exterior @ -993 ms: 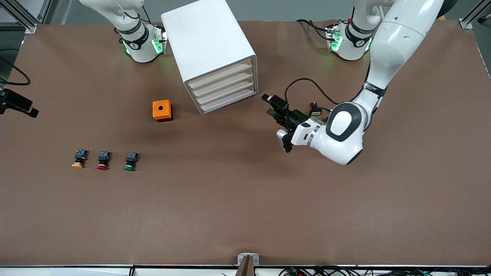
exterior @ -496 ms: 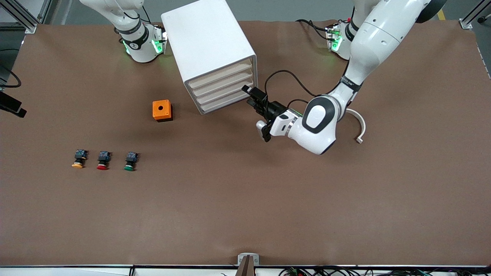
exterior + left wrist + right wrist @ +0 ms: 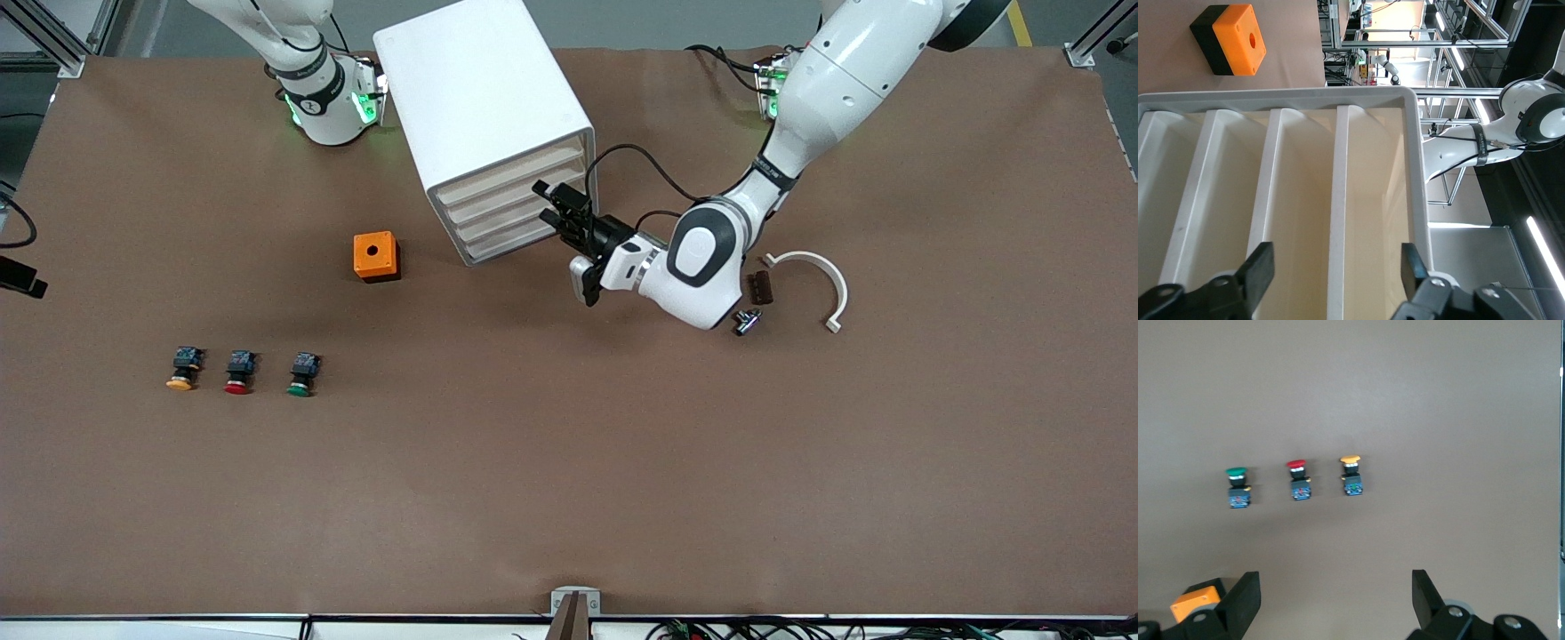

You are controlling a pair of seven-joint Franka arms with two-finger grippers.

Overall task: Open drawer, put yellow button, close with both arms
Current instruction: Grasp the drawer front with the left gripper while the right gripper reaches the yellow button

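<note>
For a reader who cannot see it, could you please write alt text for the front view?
The left gripper is at the drawer fronts of a white cabinet, fingers open. Three buttons sit in a row nearer the camera, the yellow button outermost.

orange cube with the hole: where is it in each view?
Front view: orange cube on the table beside the cabinet, toward the right arm's end.
Left wrist view: cube at the picture's top, past the cabinet's edge.
Right wrist view: only a corner, by one finger.
Shared landmark: the cube's orange top.
</note>
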